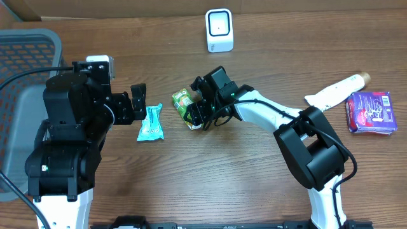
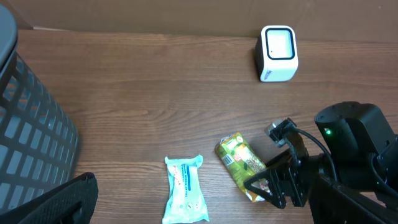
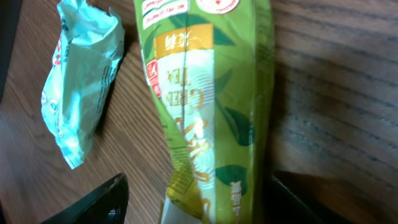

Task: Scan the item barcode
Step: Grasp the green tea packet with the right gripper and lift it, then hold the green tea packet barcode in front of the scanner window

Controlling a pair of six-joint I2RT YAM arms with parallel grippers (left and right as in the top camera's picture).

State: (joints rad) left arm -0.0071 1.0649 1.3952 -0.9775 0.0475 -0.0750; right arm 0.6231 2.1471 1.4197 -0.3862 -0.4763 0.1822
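So the green tea packet [image 1: 184, 105] is lying flat on the worktop [image 1: 254, 191], about mid-scene and nearer than the white scanner [image 1: 219, 30]. The right fingers [image 3: 102, 202] sit either side of its end but they're spread, not squeezing, with a gap showing on 1 side. The left fingers [image 1: 138, 100] are wide apart with nothing in them, just left of a teal packet [image 1: 151, 124]. There's a basket [image 1: 25, 76] far left, plus a purple packet [image 1: 371, 111] and a white tube [image 1: 334, 92] way off right.
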